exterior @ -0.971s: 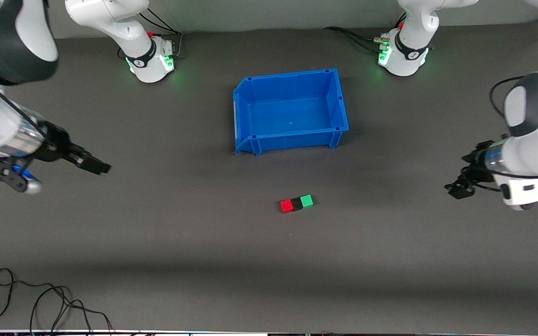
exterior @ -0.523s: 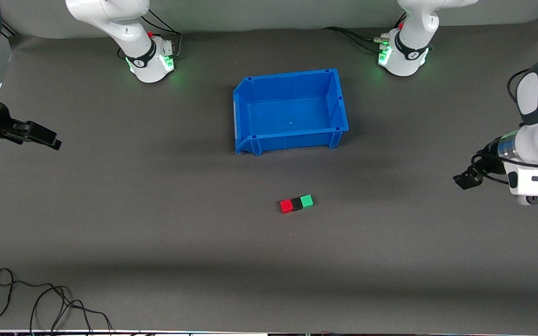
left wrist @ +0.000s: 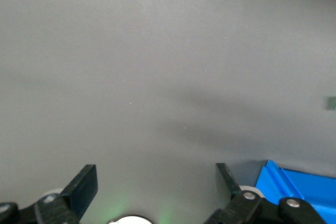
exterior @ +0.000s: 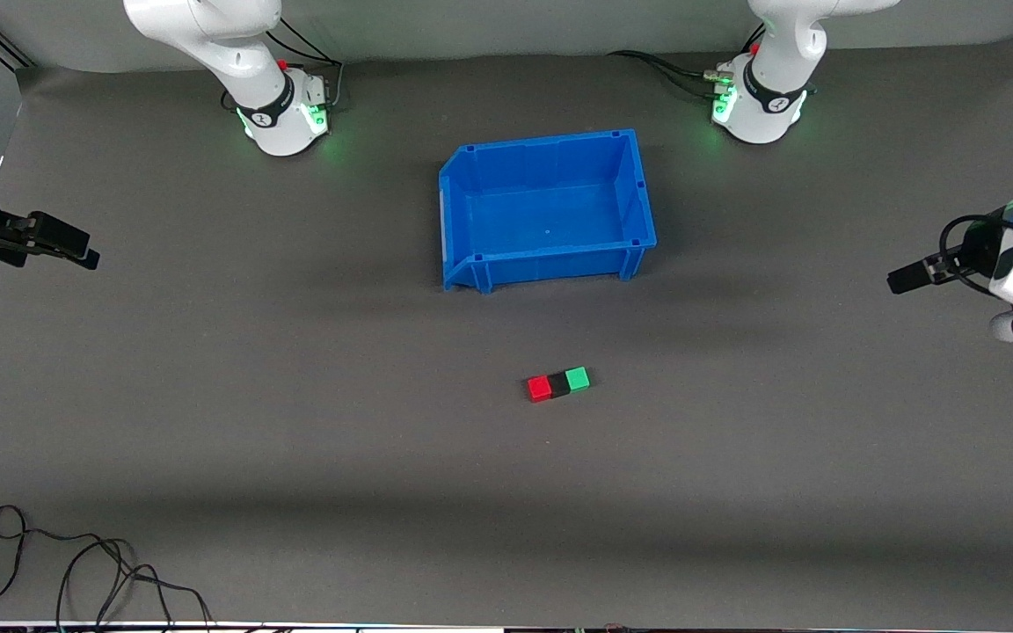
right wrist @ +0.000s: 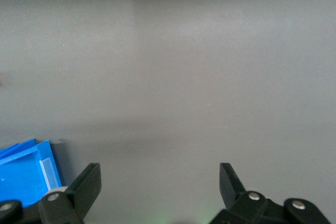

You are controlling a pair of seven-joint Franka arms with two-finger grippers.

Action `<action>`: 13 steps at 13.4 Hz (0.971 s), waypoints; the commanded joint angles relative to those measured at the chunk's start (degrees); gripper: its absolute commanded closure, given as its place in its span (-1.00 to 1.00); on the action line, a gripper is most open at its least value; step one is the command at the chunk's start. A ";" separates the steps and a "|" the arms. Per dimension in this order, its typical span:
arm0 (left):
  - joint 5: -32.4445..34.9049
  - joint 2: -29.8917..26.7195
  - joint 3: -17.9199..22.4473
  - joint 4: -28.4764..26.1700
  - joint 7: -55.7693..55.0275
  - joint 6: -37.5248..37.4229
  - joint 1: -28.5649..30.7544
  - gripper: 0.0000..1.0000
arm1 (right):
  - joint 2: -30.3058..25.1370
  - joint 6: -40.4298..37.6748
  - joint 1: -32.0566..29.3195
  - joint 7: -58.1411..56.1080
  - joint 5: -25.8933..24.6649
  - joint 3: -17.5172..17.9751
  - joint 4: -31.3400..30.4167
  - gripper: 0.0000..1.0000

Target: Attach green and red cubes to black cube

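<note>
A red cube point(exterior: 539, 388), a black cube point(exterior: 558, 384) and a green cube point(exterior: 577, 378) sit touching in a short row on the grey mat, the black one in the middle. The row lies nearer to the front camera than the blue bin. My left gripper point(exterior: 902, 280) is open and empty, up over the mat at the left arm's end of the table; its jaws point(left wrist: 156, 182) stand wide apart in the left wrist view. My right gripper point(exterior: 76, 246) is open and empty over the right arm's end; its jaws point(right wrist: 160, 182) stand wide apart.
An empty blue bin point(exterior: 462, 207) stands mid-table between the cubes and the arm bases; its corner shows in the left wrist view point(left wrist: 299, 187) and the right wrist view point(right wrist: 26, 174). A loose black cable point(exterior: 76, 563) lies at the near edge toward the right arm's end.
Both arms have drawn back from the middle toward their own ends of the table and risen. The three cubes have not moved.
</note>
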 commanded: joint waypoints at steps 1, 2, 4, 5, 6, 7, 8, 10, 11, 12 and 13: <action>0.73 -2.66 -0.43 0.20 2.48 -0.29 1.38 -1.00 | -1.34 -0.47 0.12 -1.36 -0.78 0.03 -0.95 -1.00; 0.73 -3.62 -0.35 -0.06 3.09 -0.29 1.38 -1.00 | -1.34 -0.47 0.12 -1.36 -0.61 0.03 -0.87 -1.00; -0.49 -5.04 -0.26 -0.16 8.95 -0.38 1.55 -1.00 | -1.34 -0.47 0.04 -1.09 -0.43 0.03 -0.78 -1.00; -2.24 -5.47 -0.17 0.11 9.94 -0.29 2.86 -1.00 | -1.34 -0.47 0.12 -1.01 -0.43 0.03 -0.69 -1.00; -2.52 -6.17 -0.26 -0.32 11.51 -0.29 2.96 -1.00 | -1.34 -0.47 0.12 -1.00 -0.43 0.03 -0.51 -1.00; -2.52 -6.62 -0.17 -0.76 15.44 -0.03 2.00 -1.00 | -1.17 -0.47 0.04 -0.83 -0.43 0.03 -0.17 -1.00; -1.74 -6.88 -0.08 -0.68 18.44 -0.55 0.17 -1.00 | -1.34 -0.56 0.12 -0.65 -0.43 0.03 -0.16 -1.00; -0.94 -7.32 -0.08 -0.77 20.66 -1.87 -0.55 -1.00 | -1.17 -0.56 0.21 -0.57 -0.35 0.21 -0.07 -1.00; -0.68 -7.41 -0.08 -0.77 21.63 -2.13 -0.73 -1.00 | -1.17 -0.56 0.21 -0.57 -0.35 0.21 -0.07 -1.00; -0.06 -7.33 -0.17 -0.85 22.25 -2.05 -0.73 -1.00 | -1.17 -0.56 0.21 -0.57 -0.35 0.21 -0.07 -1.00; 0.72 -7.24 -0.43 -0.86 22.25 -2.14 -0.82 -1.00 | -1.17 -0.56 0.21 -0.57 -0.35 0.21 -0.07 -1.00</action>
